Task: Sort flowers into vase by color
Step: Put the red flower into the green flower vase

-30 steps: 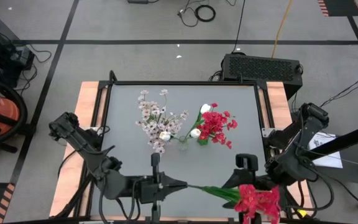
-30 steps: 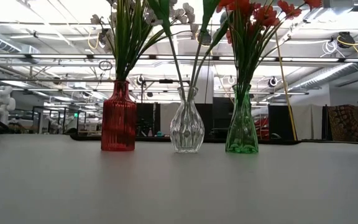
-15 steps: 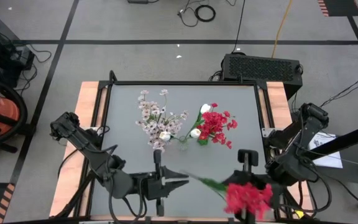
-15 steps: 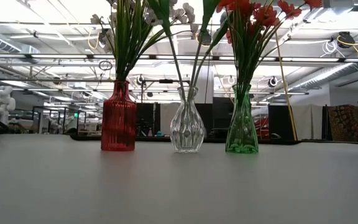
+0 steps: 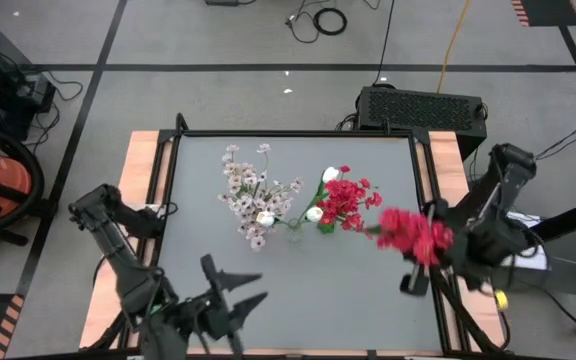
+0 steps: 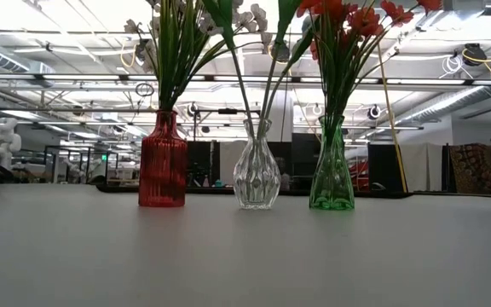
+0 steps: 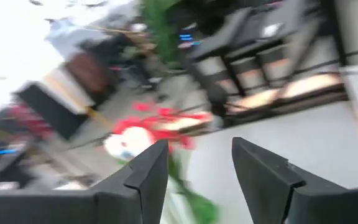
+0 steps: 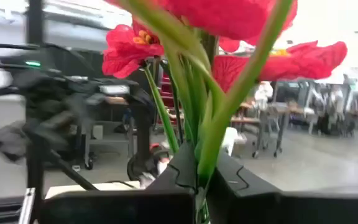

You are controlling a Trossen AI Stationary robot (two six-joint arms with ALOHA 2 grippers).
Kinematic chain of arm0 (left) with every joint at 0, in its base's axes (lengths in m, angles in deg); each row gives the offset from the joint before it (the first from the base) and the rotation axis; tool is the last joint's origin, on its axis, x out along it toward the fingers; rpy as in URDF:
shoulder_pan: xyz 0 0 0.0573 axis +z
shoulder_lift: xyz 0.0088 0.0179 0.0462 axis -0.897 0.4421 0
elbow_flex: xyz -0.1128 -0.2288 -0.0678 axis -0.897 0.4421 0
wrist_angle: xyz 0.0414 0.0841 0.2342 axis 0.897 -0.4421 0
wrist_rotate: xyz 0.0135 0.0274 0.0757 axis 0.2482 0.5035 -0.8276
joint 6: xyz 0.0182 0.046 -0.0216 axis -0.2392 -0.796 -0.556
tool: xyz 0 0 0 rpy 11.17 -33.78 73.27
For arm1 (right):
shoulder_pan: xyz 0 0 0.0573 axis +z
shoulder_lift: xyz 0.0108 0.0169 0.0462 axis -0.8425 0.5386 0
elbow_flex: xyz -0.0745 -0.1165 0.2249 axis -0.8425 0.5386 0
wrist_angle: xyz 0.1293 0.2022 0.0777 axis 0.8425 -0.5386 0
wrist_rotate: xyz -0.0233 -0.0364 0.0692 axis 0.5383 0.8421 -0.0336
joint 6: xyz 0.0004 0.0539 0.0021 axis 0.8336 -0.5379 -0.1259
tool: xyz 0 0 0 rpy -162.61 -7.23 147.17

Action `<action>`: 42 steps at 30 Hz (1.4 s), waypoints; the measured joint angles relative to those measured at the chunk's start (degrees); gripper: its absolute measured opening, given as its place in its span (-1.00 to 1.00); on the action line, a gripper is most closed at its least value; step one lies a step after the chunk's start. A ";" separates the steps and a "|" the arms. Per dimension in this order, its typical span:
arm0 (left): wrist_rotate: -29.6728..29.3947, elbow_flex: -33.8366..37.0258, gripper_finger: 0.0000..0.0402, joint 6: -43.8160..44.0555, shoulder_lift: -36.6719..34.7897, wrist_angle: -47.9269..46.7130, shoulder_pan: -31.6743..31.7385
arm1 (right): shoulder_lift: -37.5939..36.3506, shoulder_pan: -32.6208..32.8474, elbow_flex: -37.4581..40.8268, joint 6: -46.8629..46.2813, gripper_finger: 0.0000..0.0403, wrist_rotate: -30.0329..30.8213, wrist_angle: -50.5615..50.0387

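While the right gripper is clamped on the green stems of a red flower sprig, the bloom sits just right of the green vase, above the table near its right edge. Left gripper hangs near the front edge, well left of that vase, fingers spread and holding nothing. Red vase (pinkish-white sprigs), clear vase (white buds), green vase (red blooms).

Three glossy ribbed glass vases, red, clear and green, stand on the bench's smooth matt grey top, framed by pale wood along its edges. The red flower's petals look like matt cloth, its stems smooth plastic, between matt black fingers.
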 joint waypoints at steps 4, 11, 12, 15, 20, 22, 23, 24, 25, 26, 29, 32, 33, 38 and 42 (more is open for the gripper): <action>9.56 0.00 -0.08 11.70 -0.04 -8.75 -1.58 | -8.70 -2.15 13.18 -5.61 -1.00 0.51 6.03; 16.34 1.06 -0.08 28.75 -0.06 -21.54 -1.63 | -18.30 2.08 23.66 -8.63 -1.00 -4.24 13.49; 16.37 1.63 -0.08 29.02 -0.06 -21.82 -1.63 | -18.71 2.75 23.58 -8.44 -1.00 -5.45 13.64; 16.41 3.56 -0.08 29.10 -0.04 -21.02 -1.59 | -18.47 4.88 21.63 -5.39 -1.00 -5.56 13.67; 17.69 6.70 -0.08 29.09 0.03 -17.07 -1.61 | -16.60 7.23 18.92 3.41 -1.00 6.72 13.49; 17.80 7.74 -0.08 28.95 0.01 -14.55 -1.44 | -15.89 6.66 18.93 3.31 -1.00 7.13 12.46; 17.92 8.20 -0.08 28.84 0.01 -13.71 -1.46 | -15.65 6.24 18.92 2.91 -1.00 7.67 11.59; 18.02 8.43 -0.08 28.83 0.01 -13.62 -1.43 | -15.41 5.77 18.92 2.33 -1.00 8.77 10.79; 18.07 8.48 -0.08 28.91 0.03 -13.69 -1.43 | -15.21 5.08 18.98 1.30 -1.00 9.83 9.75; 18.23 8.48 -0.08 29.03 0.01 -13.65 -1.43 | -15.11 4.38 19.37 -0.18 -1.00 9.99 8.78; 19.66 8.48 -0.08 29.01 0.01 -12.88 -1.42 | -14.88 1.46 21.57 -5.96 -1.00 9.70 6.15; 19.71 8.48 -0.08 29.02 0.01 -12.12 -1.43 | -14.56 -2.46 23.64 -10.70 -1.00 5.67 5.43; 19.71 8.48 -0.08 28.99 0.01 -12.17 -1.43 | -14.49 -3.73 24.01 -11.45 -1.00 4.03 5.32; 20.15 8.48 -0.08 28.99 0.01 -12.26 -1.32 | -13.03 -10.89 24.23 -13.24 -1.00 -2.51 5.45; 20.60 8.48 -0.08 28.99 0.01 -12.32 -1.32 | -10.74 -14.47 24.23 -15.15 -1.00 -5.15 5.09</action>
